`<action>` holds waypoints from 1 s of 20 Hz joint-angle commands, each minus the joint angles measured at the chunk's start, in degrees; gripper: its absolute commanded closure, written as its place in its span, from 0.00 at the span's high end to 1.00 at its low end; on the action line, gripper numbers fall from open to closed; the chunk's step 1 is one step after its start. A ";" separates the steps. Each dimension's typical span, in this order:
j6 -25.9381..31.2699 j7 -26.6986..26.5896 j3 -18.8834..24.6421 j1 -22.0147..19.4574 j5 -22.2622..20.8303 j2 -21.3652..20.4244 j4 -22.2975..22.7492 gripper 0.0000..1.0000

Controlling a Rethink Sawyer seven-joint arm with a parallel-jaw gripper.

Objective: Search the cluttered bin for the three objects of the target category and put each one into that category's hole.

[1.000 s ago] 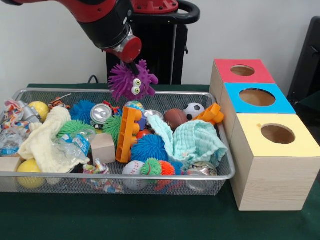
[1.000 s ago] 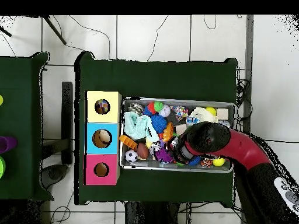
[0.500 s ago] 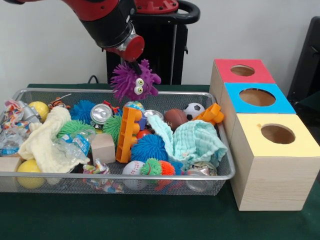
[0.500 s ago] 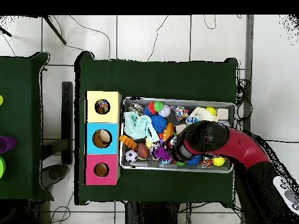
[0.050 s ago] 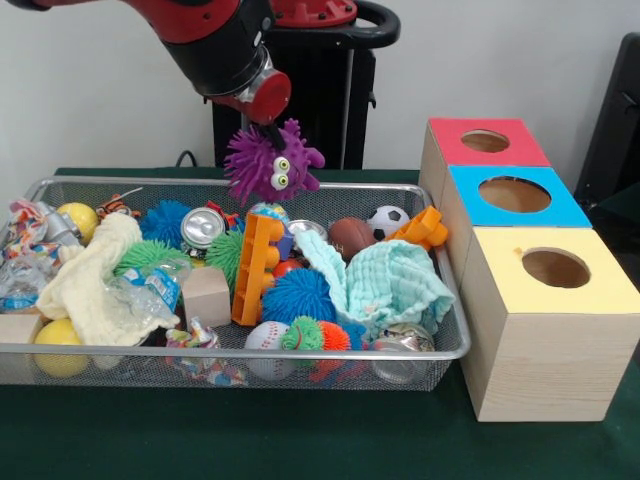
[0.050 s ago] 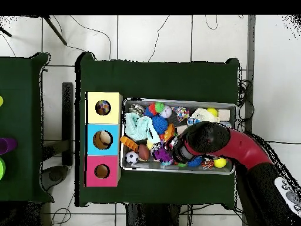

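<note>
A: What is the gripper (image 5: 266,128) doing over the wire bin (image 5: 440,350)?

B: It is hanging above the bin's far rim, its jaws clamped on the top tuft of the purple spiky monster toy (image 5: 271,163), which is dangling clear of the clutter, eyes facing out.

A: Why is it holding the toy so high?

B: Probably so the toy is clearing the rim on its way to the boxes beside the bin: red-topped (image 5: 484,141), blue-topped (image 5: 515,195), yellow-topped (image 5: 553,269). Which hole it belongs in, I cannot tell.

A: Any writing showing?

B: None readable; the crushed can (image 5: 203,228) in the bin is showing no legible label.
</note>
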 commanded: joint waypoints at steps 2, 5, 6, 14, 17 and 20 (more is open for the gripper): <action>1.78 -10.20 4.07 -3.44 0.05 1.05 1.14 0.00; 6.42 -13.06 4.43 -5.67 -0.58 1.87 -2.11 0.00; 7.71 -13.79 4.62 -6.16 -0.94 2.21 -3.13 0.00; 11.43 -16.51 5.58 -8.29 -3.80 6.31 -9.04 0.00; 10.72 -16.31 5.55 -8.00 -4.84 8.35 -10.87 0.00; 8.54 -16.64 5.93 -8.12 -5.83 9.79 -11.51 0.00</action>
